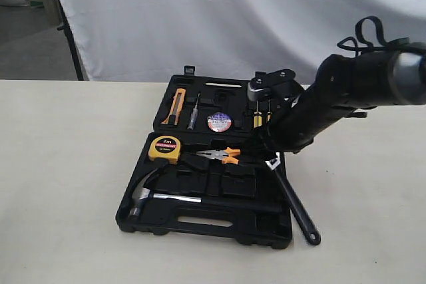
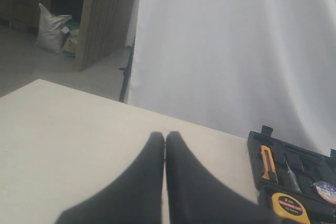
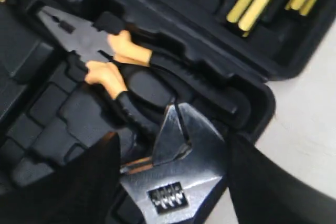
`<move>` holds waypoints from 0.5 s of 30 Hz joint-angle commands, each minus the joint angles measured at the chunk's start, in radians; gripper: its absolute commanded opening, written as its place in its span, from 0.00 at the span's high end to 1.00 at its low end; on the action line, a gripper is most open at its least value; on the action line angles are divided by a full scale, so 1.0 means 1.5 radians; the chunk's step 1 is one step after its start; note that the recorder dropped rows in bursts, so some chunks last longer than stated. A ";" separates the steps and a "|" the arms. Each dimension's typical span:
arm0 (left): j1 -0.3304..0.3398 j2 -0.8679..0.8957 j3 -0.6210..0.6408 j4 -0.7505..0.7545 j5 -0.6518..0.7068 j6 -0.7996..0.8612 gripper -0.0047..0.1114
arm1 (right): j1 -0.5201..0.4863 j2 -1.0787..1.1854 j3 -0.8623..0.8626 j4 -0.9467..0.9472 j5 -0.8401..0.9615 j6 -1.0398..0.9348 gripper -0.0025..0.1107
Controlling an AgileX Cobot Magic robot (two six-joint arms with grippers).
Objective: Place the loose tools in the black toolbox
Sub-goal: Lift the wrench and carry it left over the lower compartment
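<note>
Over the right edge of the black toolbox (image 1: 200, 223), the right gripper (image 3: 172, 142) grips the adjustable wrench (image 3: 176, 192) by its silver head, jaws about half apart.
The wrench handle slants outside the case, above the table (image 1: 66, 164); the hammer (image 1: 166, 197) and tape roll (image 1: 219, 122) lie in recesses; the left gripper (image 2: 165, 142) is closed and empty.

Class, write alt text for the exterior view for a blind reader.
A robot's right gripper holds the head of an adjustable wrench at the right edge of an open black toolbox on a beige table. A hammer, tape measure and pliers lie inside.
</note>
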 commanded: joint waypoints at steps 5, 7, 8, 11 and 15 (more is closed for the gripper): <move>0.017 -0.002 -0.002 0.003 -0.005 -0.003 0.95 | 0.086 -0.005 -0.022 0.007 -0.060 -0.074 0.98; 0.017 -0.002 -0.002 0.003 -0.005 -0.003 0.95 | 0.104 0.000 -0.025 0.007 -0.087 -0.112 0.98; 0.017 -0.002 -0.002 0.003 -0.005 -0.003 0.95 | 0.110 0.003 -0.029 0.007 -0.093 -0.130 0.98; 0.017 -0.002 -0.002 0.003 -0.005 -0.003 0.95 | 0.125 0.025 -0.043 0.006 -0.107 -0.196 0.98; 0.017 -0.002 -0.002 0.003 -0.005 -0.003 0.95 | 0.127 0.065 -0.081 0.006 -0.092 -0.236 0.98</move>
